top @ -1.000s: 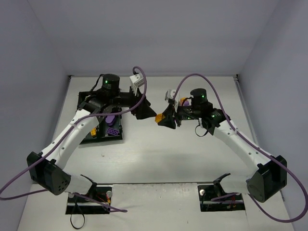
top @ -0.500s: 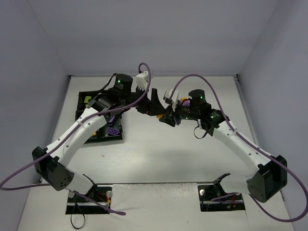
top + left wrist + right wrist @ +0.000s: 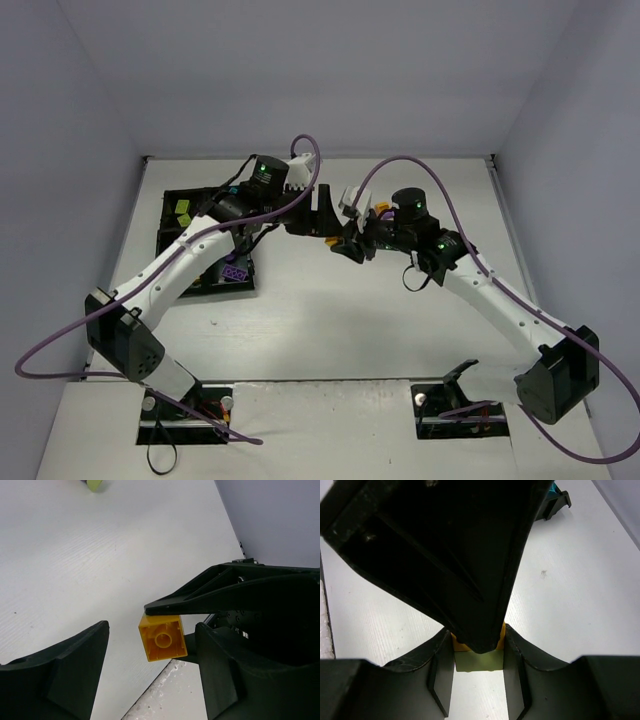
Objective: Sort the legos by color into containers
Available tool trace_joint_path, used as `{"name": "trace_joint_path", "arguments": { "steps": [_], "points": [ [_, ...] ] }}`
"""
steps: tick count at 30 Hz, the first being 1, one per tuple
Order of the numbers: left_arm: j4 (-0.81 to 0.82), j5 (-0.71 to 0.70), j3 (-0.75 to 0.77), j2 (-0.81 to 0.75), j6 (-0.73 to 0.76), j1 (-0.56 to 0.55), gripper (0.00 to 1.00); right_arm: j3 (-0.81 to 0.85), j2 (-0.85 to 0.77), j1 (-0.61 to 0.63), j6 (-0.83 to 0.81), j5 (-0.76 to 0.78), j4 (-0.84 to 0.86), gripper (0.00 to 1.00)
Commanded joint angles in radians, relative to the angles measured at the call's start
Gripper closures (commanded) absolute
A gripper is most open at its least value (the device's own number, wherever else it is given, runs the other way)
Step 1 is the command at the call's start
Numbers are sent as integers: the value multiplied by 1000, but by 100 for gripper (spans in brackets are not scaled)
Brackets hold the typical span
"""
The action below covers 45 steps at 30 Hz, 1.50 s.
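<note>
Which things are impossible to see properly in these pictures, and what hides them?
Top view: orange brick almost hidden between left gripper and right gripper.
Top view: left arm covers much of the tray; bricks inside uncountable.
Right wrist view: left gripper blocks part of the table.

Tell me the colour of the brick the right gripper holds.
The brick is orange, clearest in the left wrist view.

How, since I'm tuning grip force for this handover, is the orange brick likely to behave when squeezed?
The orange brick looks like hard moulded plastic, so it should stay stiff. Its hollow underside suggests it is light. Its smooth faces might slip or twist between the right hand, shut on it, and the left hand, open around it.
</note>
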Motion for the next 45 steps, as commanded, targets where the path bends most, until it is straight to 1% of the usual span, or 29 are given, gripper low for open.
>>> {"name": "trace_joint_path", "arguments": {
  "steps": [1,2,7,16,17,18,22,25,26,27,29,30,31,38,45],
  "points": [
    [69,56,43,-10,-16,-5,38,-1,-45,9,-6,7,70,96],
    [78,64,35,-8,-20,-5,41,-2,-46,8,-8,9,70,96],
    [103,124,24,12,-48,-5,48,-5,-43,6,-11,17,72,96],
    [17,127,44,44,-27,-5,49,-2,-42,8,-12,30,73,95],
    [17,126,43,45,-25,-5,52,-4,-40,8,-12,29,73,95],
    [17,127,41,46,-25,-5,61,-2,-39,8,-11,29,73,95],
    [34,129,43,41,-28,-7,88,-4,-36,8,-9,32,72,94],
    [43,136,50,35,-25,-2,96,-10,-36,8,-6,38,72,86],
    [42,136,54,35,-24,-2,97,-12,-36,6,-3,40,70,81],
    [42,139,55,35,-23,2,97,-16,-36,8,-3,44,70,74],
    [43,142,60,32,-23,4,98,-27,-39,8,-1,49,69,68],
    [42,144,61,32,-23,5,98,-28,-42,6,0,56,67,63],
    [42,147,61,29,-25,10,98,-33,-43,8,0,58,67,61],
    [42,159,58,24,-27,21,98,-50,-51,6,0,75,66,57],
    [42,166,54,29,-30,21,98,-36,-43,8,0,75,69,59]
  ]
}}
